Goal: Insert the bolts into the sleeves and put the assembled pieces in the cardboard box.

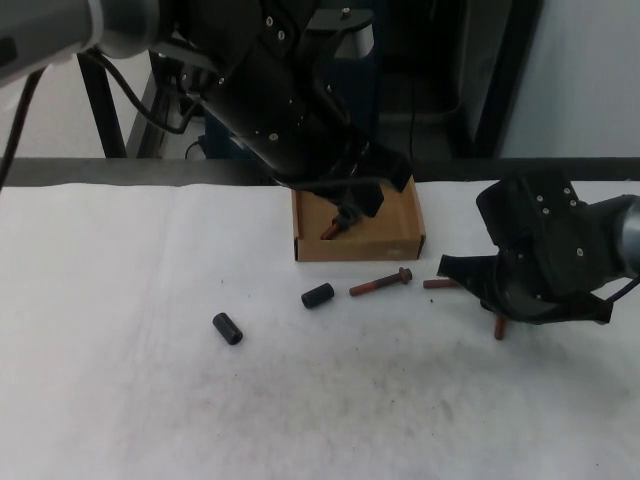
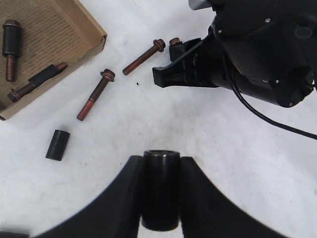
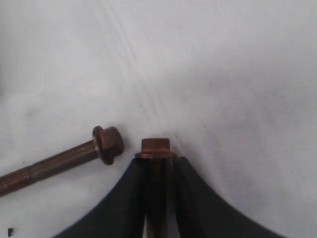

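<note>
White bench (image 1: 150,400), bolt (image 3: 156,148) pinched between right jaws

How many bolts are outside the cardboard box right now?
3. One bolt in the right gripper, a second bolt lying beside it, a third bolt nearer the cardboard box. Others may be hidden.

A smudged white sheet (image 1: 300,420) lies before a dark metal frame (image 1: 100,100).

Cardboard box (image 1: 360,243) holds 2 sleeved bolts (image 2: 11,37); 2 black sleeves (image 1: 318,296) and 2 copper bolts (image 1: 380,283) lie loose nearby.
</note>
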